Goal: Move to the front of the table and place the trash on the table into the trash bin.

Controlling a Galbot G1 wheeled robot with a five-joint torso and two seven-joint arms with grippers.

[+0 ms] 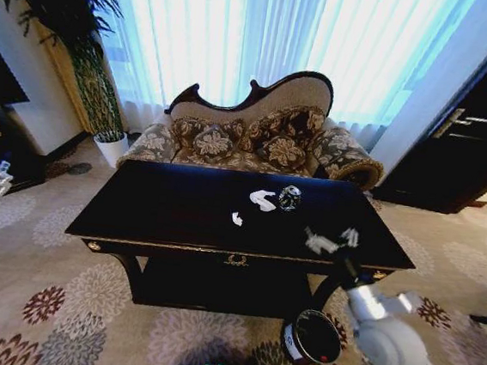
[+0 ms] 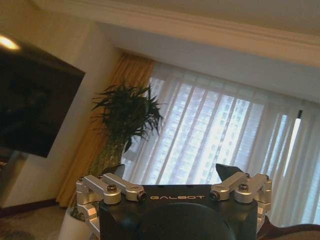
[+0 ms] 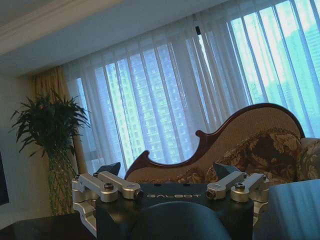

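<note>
The right hand [image 1: 331,241] hangs wide open over the surface [image 1: 181,207] at 4 o'clock. White paper scraps [image 1: 262,200] lie nearby.

Glossy near-black table [image 1: 180,211] with gold trim, gold emblem on front edge, curved legs, low shelf. On top: irregular white paper scrap [image 1: 262,200] near center-right, small shiny clear-dark ball [image 1: 289,197] just beside it, smaller white scrap [image 1: 236,219] nearer the front. Round dark trash bin [image 1: 312,337] with shiny rim and white label stands on carpet by table's front right leg, something red inside.
</note>
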